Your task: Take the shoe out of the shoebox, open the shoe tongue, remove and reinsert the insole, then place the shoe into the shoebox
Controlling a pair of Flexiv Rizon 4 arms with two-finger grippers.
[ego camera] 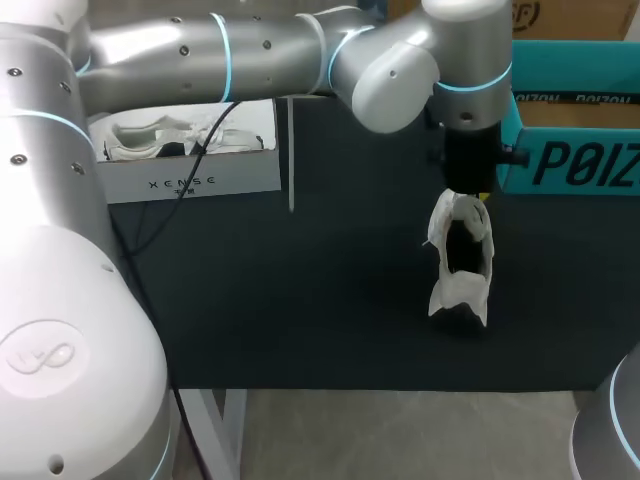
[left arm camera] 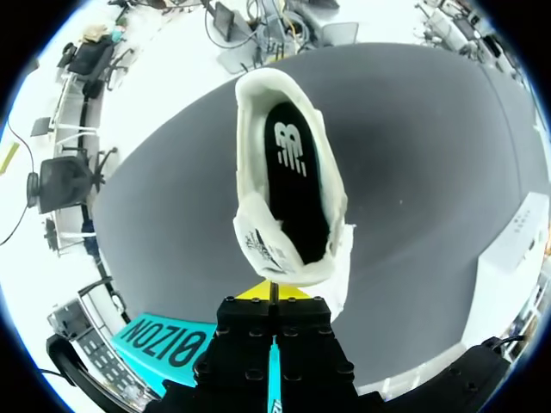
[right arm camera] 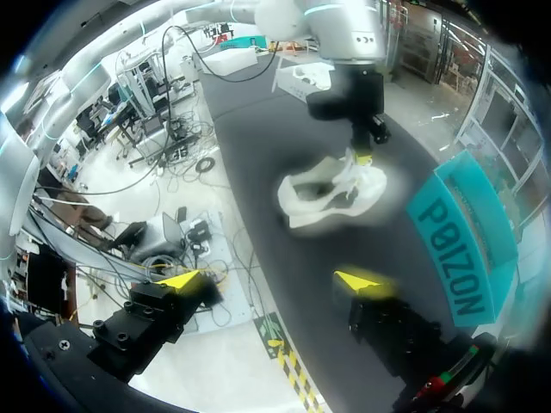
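Dark and flat, the surface point(ego camera: 300, 300) carries a teal shoebox point(ego camera: 570, 150) at its far right edge and a white box point(ego camera: 190, 180) at its far left, with a second pale shoe point(ego camera: 160, 135) lying inside the white box. From the left side, the left arm point(ego camera: 250, 50) stretches across the far part of the surface to a spot just beside the teal shoebox. Its left end effector point(ego camera: 470, 195) points downward and is clamped onto the tongue end of the white shoe point(ego camera: 460, 260). The shoe is held sole-down below it, outside the shoebox, and whether its sole touches the surface cannot be told. Seen from the left wrist, the shoe's mouth gapes wide, the black insole point(left arm camera: 297, 189) sits inside, and the tongue point(left arm camera: 265, 249) lies nearest the yellow fingertips. At the near right, the right end effector point(right arm camera: 269, 280) hangs well apart from the shoe, fingers spread wide with nothing between them.
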